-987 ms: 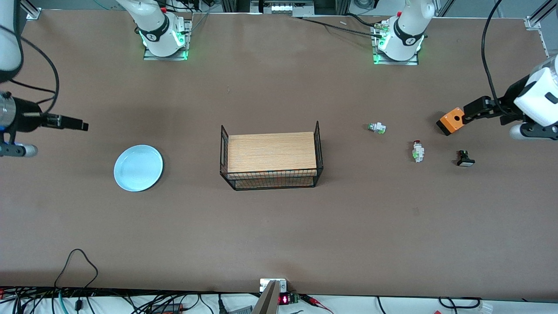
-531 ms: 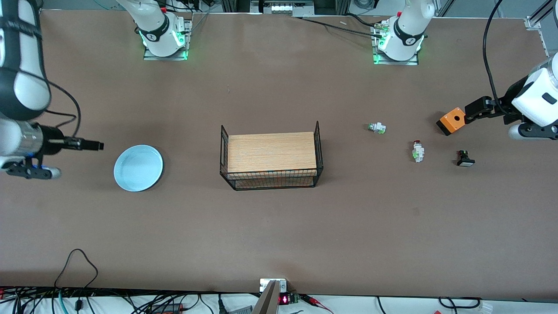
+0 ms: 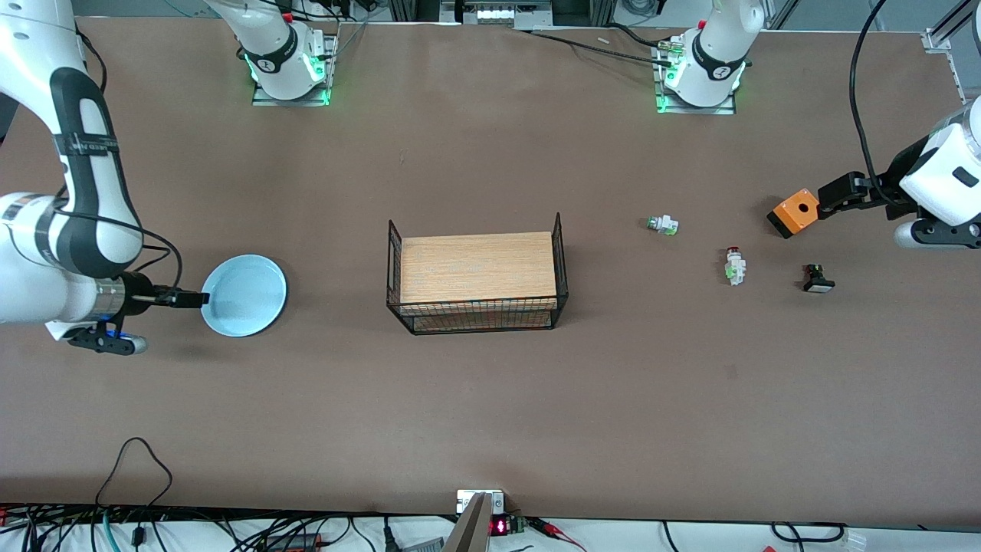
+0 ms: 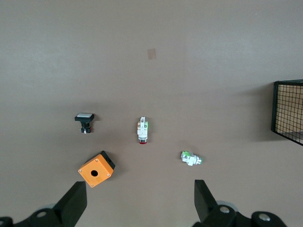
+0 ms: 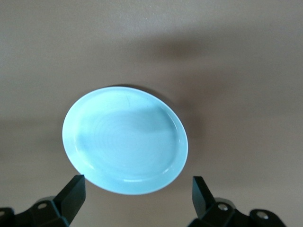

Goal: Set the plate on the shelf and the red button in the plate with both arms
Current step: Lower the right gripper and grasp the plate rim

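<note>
At the right arm's end of the counter (image 3: 490, 414), the right pincer (image 3: 186, 297) points steeply down, spread wide and empty, at the plate (image 3: 244, 295) rim. The left pincer (image 3: 835, 193) hangs wide, empty, over the orange box (image 3: 794, 212), near the red button (image 3: 735, 265).

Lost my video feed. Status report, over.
Right gripper jaws open at the plate rim, nothing held. Left gripper jaws open, empty, over the orange box. Red button untouched on table. Nothing in the way.

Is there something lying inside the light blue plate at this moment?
No. The plate holds nothing; its whole inner surface shows bare in the right wrist view. What lies under it cannot be seen, since the plate covers the table there.
</note>
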Robot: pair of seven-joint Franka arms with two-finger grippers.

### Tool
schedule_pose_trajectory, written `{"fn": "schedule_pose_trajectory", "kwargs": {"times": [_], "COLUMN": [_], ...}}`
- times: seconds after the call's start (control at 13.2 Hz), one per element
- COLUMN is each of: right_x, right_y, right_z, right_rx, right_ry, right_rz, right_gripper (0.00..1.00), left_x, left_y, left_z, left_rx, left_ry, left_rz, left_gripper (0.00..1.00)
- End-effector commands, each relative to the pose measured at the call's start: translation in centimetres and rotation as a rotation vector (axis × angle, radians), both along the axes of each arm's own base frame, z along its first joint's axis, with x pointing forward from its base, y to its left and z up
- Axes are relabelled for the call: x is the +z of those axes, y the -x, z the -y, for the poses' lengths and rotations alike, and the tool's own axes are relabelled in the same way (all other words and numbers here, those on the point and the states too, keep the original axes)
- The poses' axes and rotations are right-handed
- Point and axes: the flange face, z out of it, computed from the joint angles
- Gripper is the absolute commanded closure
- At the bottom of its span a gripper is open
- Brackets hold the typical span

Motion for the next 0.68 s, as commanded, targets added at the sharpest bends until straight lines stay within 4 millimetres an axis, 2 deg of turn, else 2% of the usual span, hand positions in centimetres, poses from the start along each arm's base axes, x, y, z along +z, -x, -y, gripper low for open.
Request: {"fn": "schedule_pose_trajectory", "kwargs": {"times": [0.0, 0.3, 0.61], "right_x": [-2.4, -5.8, -7.4], "right_y": [-0.8, -1.3, -1.4], "right_z": [0.1, 0.6, 1.5], "right_rx": [0.013, 0.085, 0.100], "right_ry": [-0.017, -0.021, -0.027], "right_rz": [0.012, 0.053, 0.068], "right_gripper": [0.00, 0.00, 0.00], "left_x": [-0.1, -0.1, -0.1], "left_y": [0.1, 0.1, 0.2], "left_z": [0.0, -0.1, 0.2], "left_rx": [0.001, 0.003, 0.000], "left_ry": [-0.007, -0.006, -0.008], "left_rz": [-0.002, -0.002, -0.005], "left_gripper": [0.00, 0.00, 0.00]}}
